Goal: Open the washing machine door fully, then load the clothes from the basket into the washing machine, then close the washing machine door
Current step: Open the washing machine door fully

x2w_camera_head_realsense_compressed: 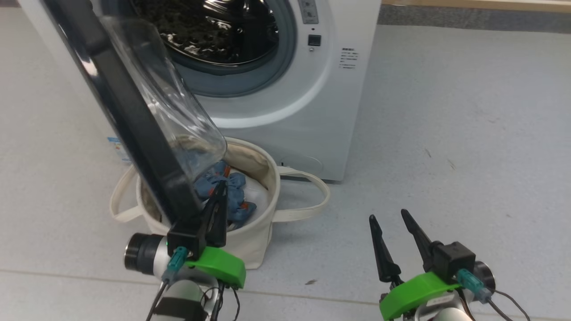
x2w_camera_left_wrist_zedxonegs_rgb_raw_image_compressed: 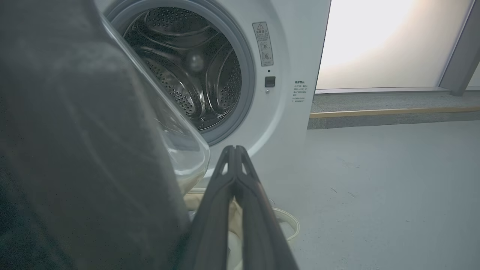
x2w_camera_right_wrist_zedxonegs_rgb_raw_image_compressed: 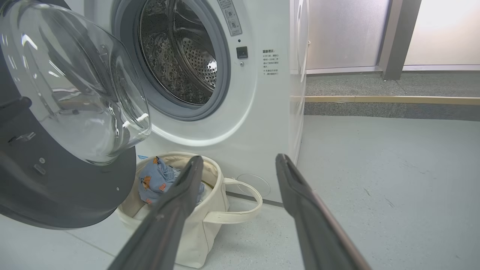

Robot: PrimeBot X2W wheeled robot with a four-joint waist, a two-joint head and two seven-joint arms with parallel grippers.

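Standing open, the door (x2w_camera_head_realsense_compressed: 120, 102) overhangs the basket (x2w_camera_head_realsense_compressed: 250, 243) of clothes (x2w_camera_head_realsense_compressed: 223, 183) before the washer (x2w_camera_head_realsense_compressed: 312, 111). Left gripper (x2w_camera_head_realsense_compressed: 218, 191): pinched closed, empty, beside the door's lower edge. Right gripper (x2w_camera_head_realsense_compressed: 387, 215): spread wide, empty, right of the basket.

Bright, even light throughout; the frosted panel (x2w_camera_left_wrist_zedxonegs_rgb_raw_image_compressed: 378, 41) glares white, and the close washing machine door (x2w_camera_left_wrist_zedxonegs_rgb_raw_image_compressed: 75, 150) blurs dark.

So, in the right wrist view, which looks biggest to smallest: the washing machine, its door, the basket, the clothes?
1. The washing machine and washing machine door look about alike. The door is nearer the camera, so I won't rank them.
2. The basket.
3. The clothes.
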